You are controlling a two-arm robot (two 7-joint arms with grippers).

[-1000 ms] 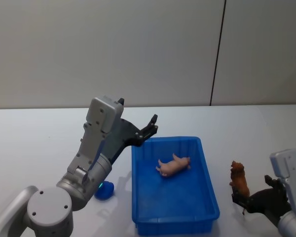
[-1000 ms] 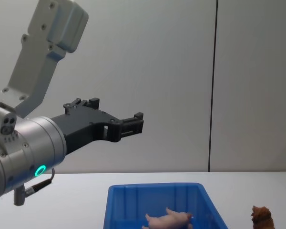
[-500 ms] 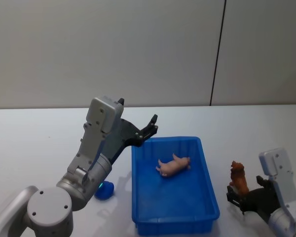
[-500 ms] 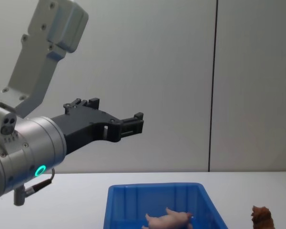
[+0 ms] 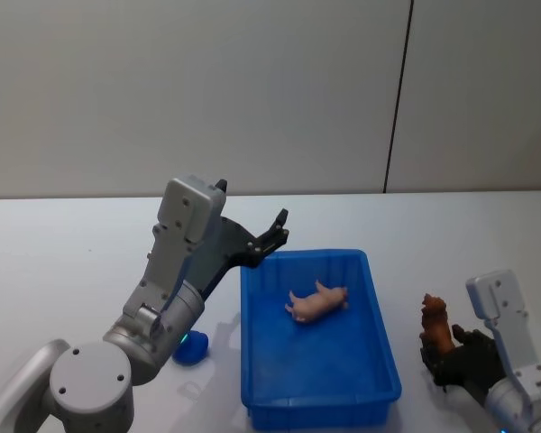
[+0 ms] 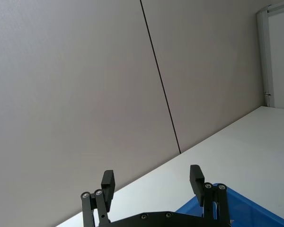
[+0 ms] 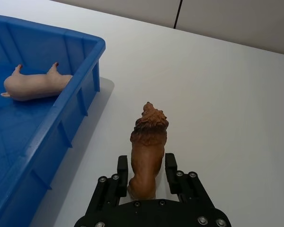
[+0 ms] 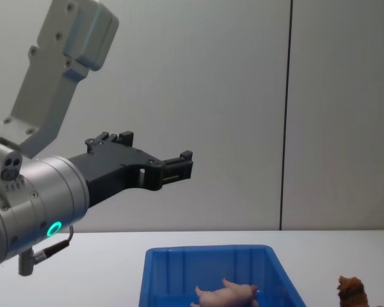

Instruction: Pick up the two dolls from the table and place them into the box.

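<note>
The pink doll [image 5: 317, 302] lies on its side inside the blue box [image 5: 379, 320], and it also shows in the chest view, pink doll [image 8: 225, 295], and in the right wrist view, pink doll [image 7: 35, 84]. The brown doll [image 5: 435, 327] stands upright on the table right of the box [image 7: 92, 61]. My right gripper [image 5: 444, 363] is low behind it. In the right wrist view the right gripper [image 7: 146, 163] is partly open, and its fingers [image 7: 122, 169] closely flank the rear of the brown doll [image 7: 149, 142]. My left gripper [image 5: 276, 229] hangs open and empty above the box's far left corner.
A small blue object [image 5: 191, 349] lies on the white table [image 5: 63, 262] left of the box, beside my left arm. A grey wall [image 5: 252, 90] stands behind the table.
My right gripper has come down a little, and its fingers have partly closed on either side of the brown doll. The left arm and the pink doll have not moved.
</note>
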